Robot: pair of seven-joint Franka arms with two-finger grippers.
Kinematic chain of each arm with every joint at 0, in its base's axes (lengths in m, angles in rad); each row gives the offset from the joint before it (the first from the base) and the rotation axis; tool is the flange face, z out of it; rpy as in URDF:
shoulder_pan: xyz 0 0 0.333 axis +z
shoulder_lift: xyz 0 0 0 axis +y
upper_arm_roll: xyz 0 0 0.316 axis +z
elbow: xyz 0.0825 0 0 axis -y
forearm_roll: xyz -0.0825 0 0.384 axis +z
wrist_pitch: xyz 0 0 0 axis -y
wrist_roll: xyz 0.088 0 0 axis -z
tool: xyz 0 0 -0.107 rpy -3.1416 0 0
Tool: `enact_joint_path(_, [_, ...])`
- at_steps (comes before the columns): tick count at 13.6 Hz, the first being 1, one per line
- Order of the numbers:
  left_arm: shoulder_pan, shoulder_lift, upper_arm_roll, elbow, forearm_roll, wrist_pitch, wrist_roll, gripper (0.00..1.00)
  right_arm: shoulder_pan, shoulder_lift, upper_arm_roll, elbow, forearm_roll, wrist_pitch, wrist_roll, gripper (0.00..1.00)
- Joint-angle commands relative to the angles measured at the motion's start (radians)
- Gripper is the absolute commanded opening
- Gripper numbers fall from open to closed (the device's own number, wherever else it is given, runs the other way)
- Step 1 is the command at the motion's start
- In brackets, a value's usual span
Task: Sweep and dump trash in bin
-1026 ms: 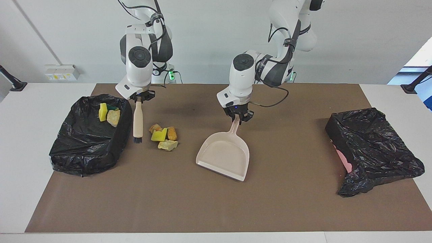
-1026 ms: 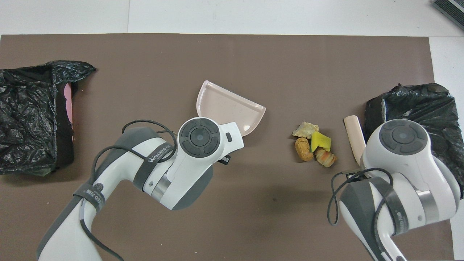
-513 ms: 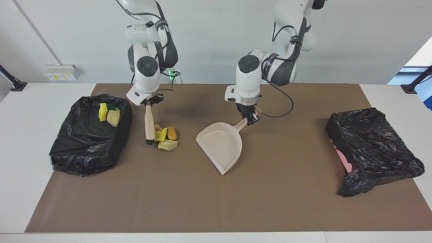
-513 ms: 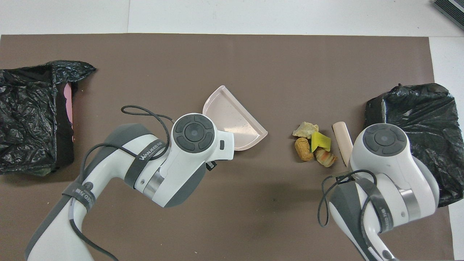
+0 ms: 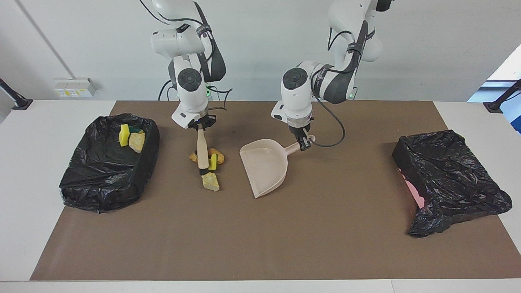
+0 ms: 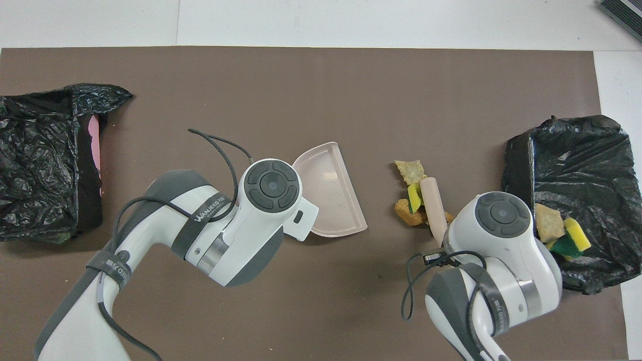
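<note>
Right end effector (image 5: 200,128) first, operator: you have it clamped on the end of the hand brush (image 5: 201,151), whose long axis lies near level, bristles down on the mat amid the loose trash. Your left end effector (image 5: 303,141) is gripped on the handle of the dustpan (image 5: 264,170).

Going down by size, you see the tabletop (image 5: 36,134) with a brown mat (image 5: 260,240) over it. One black-lined bin (image 5: 106,162) sits at the right arm's end of the tabletop, and a second black bag (image 5: 449,179) over a pink form lies at the left arm's end.

Your dustpan lies low on the mat, between the two arms. Its handle points toward the left arm's end and its open mouth faces the trash, close to it yet apart.

On the mat you have four chunks of trash (image 5: 211,181): three huddled against the brush, and a pale yellow one lying alone, farther from the robots, just past the bristles. The yellow chunk with a green face stands on edge beside the brush.

More chunks (image 5: 131,137) already lie inside the bin, at its edge nearer the robots.
</note>
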Motion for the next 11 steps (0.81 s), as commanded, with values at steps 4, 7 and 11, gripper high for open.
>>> enact_joint_path(4, [-0.025, -0.030, -0.002, -0.050, 0.039, -0.044, 0.029, 0.00, 0.067, 0.051, 0.003, 0.001, 0.244, 0.149, 0.014, 0.00])
enact_joint_path(7, [-0.025, -0.031, -0.003, -0.053, 0.037, -0.058, 0.029, 0.00, 0.101, 0.069, 0.003, 0.020, 0.376, 0.178, 0.034, 0.00])
enact_joint_path(11, [-0.027, -0.031, -0.003, -0.053, 0.036, -0.058, 0.029, 0.00, 0.089, 0.095, 0.001, 0.125, 0.602, 0.111, 0.004, 0.00])
